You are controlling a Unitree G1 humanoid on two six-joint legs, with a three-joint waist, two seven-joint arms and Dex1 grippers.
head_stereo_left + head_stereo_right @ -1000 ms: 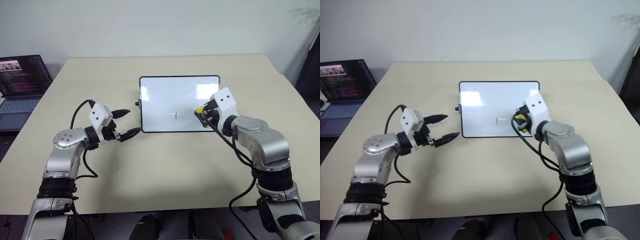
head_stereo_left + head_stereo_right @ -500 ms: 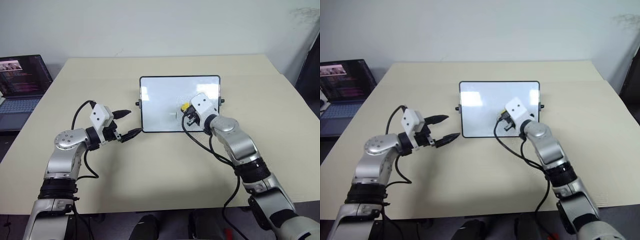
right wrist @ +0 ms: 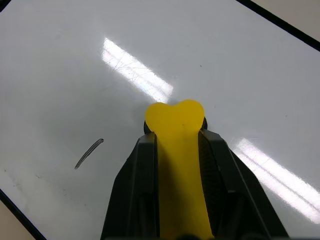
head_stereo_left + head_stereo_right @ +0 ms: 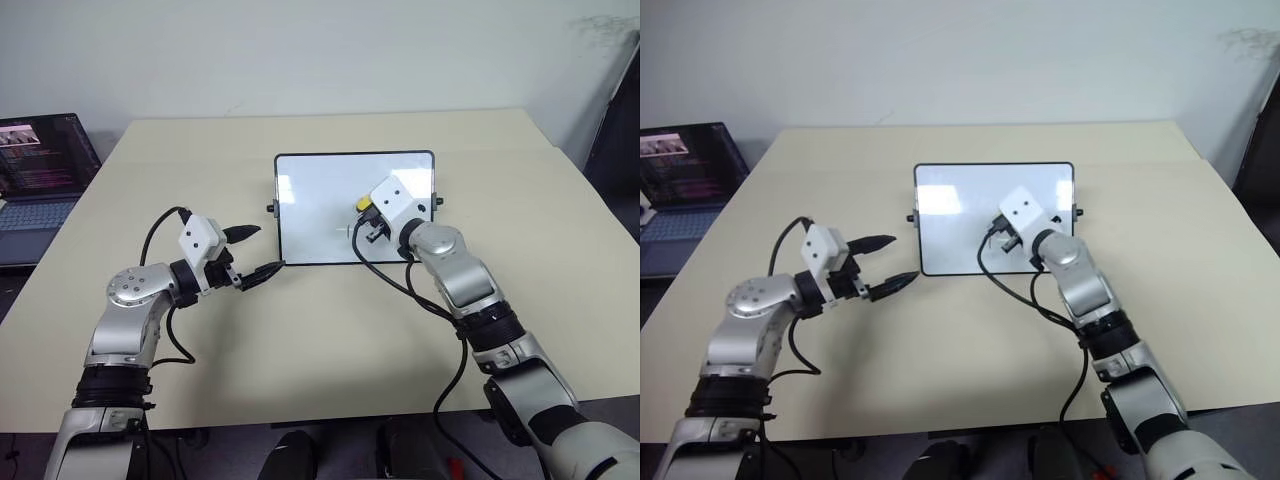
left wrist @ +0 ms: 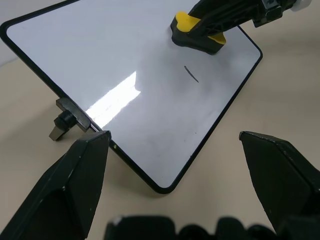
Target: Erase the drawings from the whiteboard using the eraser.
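Right end effector: clamped tight on the eraser, its two black fingers on both long sides; it sits over the middle of the whiteboard
Eraser: yellow block, in the grip, its dark underside toward the glossy surface; whether it presses on the board I cannot tell
Whiteboard: in the middle of the counter, a little toward the far side
Drawings: one short dark stroke remains, just beside the eraser on its near side
Left end effector: wide open and holding nothing; it hovers at the near left corner of the board, close to the small side knob, apart from it as far as I can see
Risk, missed mark: the stroke is thin; a pass too far away leaves it
Risk, sliding board: nothing grips the frame; a hard wipe may push the board across the counter
Risk, tilted eraser: only an edge may touch; the mark may smear
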